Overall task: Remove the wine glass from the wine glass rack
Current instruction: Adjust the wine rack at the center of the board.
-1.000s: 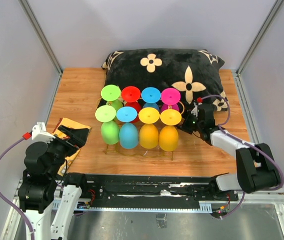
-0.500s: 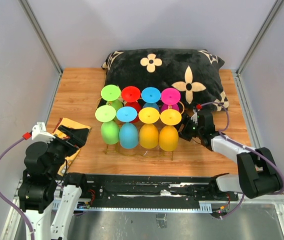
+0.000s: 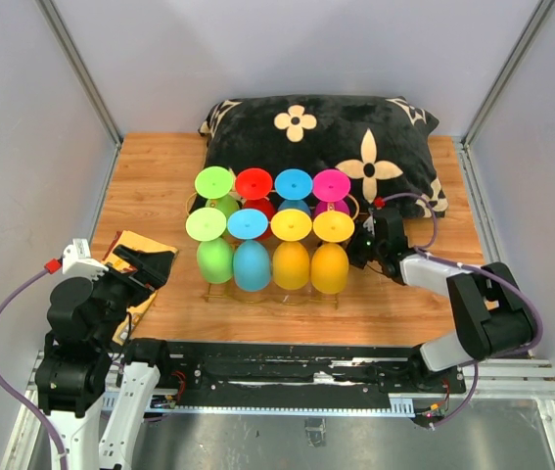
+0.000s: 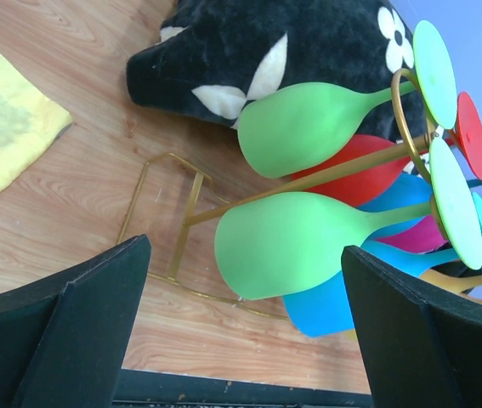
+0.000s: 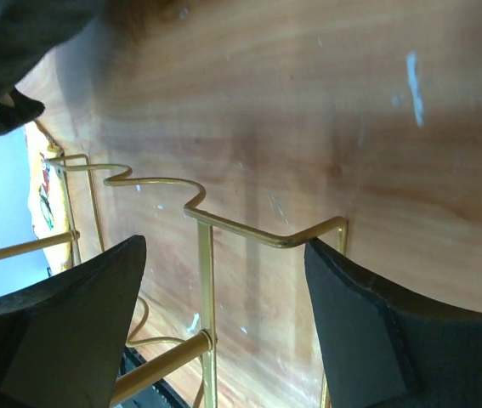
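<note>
- Right claw [image 3: 363,245] sits low at the right end of the wine glass rack [image 4: 185,223], just beside the near-right orange wine glass [image 3: 330,270] (probably the one to take).
- Best: rise to the stem, close gently, then slide it along the rails, keeping off its neighbour.
- Right claw: spread, pinching nothing; rack wire and bare counter [image 5: 309,102] show between its fingers [image 5: 62,340].
- Left claw [image 3: 145,262]: spread wide, empty, near left.

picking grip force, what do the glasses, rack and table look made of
Glasses: probably plastic; opaque bright colours with a soft sheen, no transparency.
Rack: thin metal wire, shiny gold finish.
Table: wood or laminate; visible grain, pale scuffs.
</note>
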Tool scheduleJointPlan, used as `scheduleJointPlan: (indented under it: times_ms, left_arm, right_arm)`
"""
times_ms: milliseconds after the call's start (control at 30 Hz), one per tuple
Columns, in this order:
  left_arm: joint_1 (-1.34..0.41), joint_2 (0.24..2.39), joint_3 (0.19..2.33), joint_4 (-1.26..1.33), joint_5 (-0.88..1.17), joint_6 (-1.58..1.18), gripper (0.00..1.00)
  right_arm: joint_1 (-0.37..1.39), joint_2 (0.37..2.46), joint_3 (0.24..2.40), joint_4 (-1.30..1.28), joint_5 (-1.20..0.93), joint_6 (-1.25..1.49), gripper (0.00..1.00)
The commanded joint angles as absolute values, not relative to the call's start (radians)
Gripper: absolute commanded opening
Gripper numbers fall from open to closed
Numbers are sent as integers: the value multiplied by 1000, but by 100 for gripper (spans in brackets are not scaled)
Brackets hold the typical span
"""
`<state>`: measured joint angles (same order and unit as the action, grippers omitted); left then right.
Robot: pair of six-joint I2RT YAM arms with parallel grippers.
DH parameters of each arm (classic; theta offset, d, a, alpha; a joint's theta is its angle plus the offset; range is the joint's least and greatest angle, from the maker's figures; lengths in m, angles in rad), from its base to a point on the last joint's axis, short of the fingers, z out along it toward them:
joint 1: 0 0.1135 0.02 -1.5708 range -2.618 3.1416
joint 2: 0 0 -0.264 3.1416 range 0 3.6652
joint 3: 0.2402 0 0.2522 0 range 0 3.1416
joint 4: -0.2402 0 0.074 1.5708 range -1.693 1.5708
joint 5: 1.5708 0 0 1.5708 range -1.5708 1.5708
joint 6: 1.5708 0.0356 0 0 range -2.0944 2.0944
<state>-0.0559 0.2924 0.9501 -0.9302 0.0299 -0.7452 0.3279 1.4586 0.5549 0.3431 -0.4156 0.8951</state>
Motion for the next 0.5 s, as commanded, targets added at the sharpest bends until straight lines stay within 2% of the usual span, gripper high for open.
scheduleJointPlan:
  times_ms: [0, 233, 467]
  left_arm:
    - [-61, 307, 980, -925, 43, -736, 100]
    - [-61, 317, 1011, -929, 44, -729, 100]
    - [-61, 320, 1020, -914, 80, -707, 100]
  right_arm:
    - [339, 1523, 661, 389, -354, 827, 76]
    - [338, 1642, 743, 423, -387, 806, 75]
    - [331, 1610, 778, 285, -338, 724, 77]
